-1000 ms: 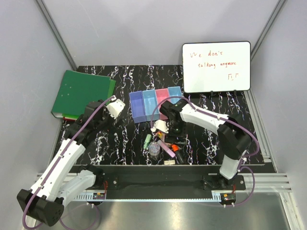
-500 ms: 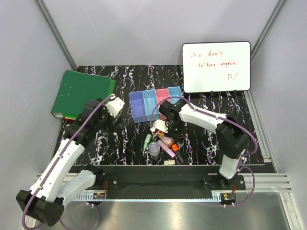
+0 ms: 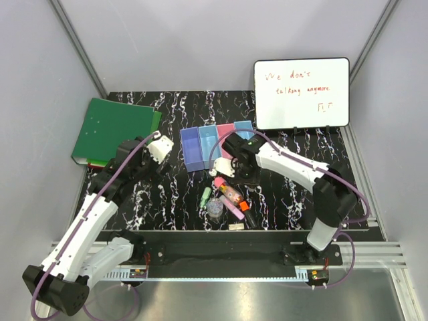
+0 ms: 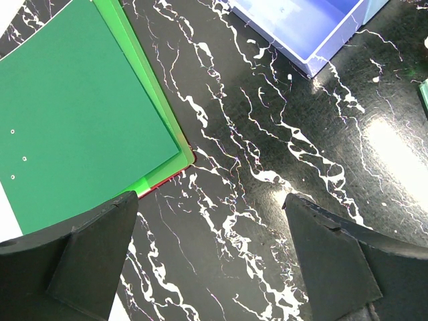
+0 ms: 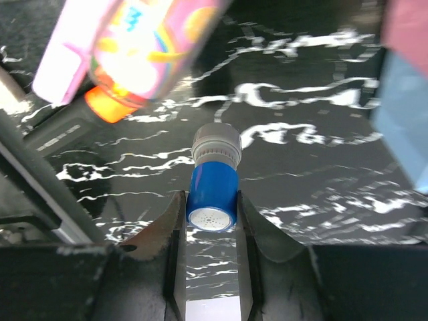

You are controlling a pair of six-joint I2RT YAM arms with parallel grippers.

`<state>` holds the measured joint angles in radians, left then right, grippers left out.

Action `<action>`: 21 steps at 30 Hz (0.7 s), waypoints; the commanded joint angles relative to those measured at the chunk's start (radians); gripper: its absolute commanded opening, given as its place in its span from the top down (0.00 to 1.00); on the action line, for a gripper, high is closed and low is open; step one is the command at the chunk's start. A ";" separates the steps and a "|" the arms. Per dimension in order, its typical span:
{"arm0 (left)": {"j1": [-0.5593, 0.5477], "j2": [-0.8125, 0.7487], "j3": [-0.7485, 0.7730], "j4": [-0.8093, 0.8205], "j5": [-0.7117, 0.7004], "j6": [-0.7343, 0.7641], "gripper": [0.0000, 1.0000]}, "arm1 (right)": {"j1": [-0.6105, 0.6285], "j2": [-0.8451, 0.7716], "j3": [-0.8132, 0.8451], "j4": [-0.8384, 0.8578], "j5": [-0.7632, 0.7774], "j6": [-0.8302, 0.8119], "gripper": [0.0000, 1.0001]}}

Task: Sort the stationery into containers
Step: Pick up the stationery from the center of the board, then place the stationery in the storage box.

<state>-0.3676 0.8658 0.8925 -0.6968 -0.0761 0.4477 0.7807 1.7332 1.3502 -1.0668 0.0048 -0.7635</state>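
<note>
My right gripper (image 5: 210,207) is shut on the blue-capped bottle (image 5: 212,194), gripping the cap and holding it above the table. From above, that gripper (image 3: 226,168) hangs just in front of the containers (image 3: 192,167), a joined row of two blue, one pink and one light blue. Below it lie the pink-capped tube (image 3: 229,192), a green highlighter (image 3: 205,196), the clear jar (image 3: 215,208), a pink highlighter (image 3: 234,208), the orange-capped marker (image 3: 246,210) and a beige eraser (image 3: 236,227). My left gripper (image 4: 210,200) is open over bare table, left of the row.
A green binder (image 3: 114,130) lies at the back left, its corner close to my left gripper (image 3: 158,148). A whiteboard (image 3: 301,93) with orange writing stands at the back right. The pink (image 5: 408,27) and light blue (image 5: 404,127) containers edge the right wrist view.
My right gripper closed on the blue-capped bottle in the pile and has risen with it toward the containers. The left arm has stayed still.
</note>
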 commanded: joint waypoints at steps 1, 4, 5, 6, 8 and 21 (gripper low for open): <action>-0.004 -0.004 0.029 0.046 0.007 -0.007 0.01 | -0.003 -0.057 0.120 0.022 0.070 -0.016 1.00; -0.004 -0.011 0.017 0.048 0.012 -0.003 0.01 | -0.026 -0.040 0.226 0.031 0.086 -0.002 1.00; -0.004 -0.011 0.014 0.048 0.015 -0.001 0.01 | -0.049 -0.029 0.254 0.033 0.087 0.006 1.00; -0.004 -0.010 0.008 0.048 0.018 -0.003 0.01 | -0.061 -0.003 0.310 0.033 0.084 0.013 1.00; -0.004 -0.005 0.003 0.048 0.028 -0.006 0.01 | -0.107 0.031 0.368 0.036 0.069 0.038 1.00; -0.004 0.001 -0.001 0.049 0.035 0.002 0.01 | -0.267 0.364 0.724 -0.030 -0.077 0.016 1.00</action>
<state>-0.3676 0.8658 0.8902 -0.6933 -0.0559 0.4477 0.5190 2.0457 1.9923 -1.0496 0.0010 -0.7216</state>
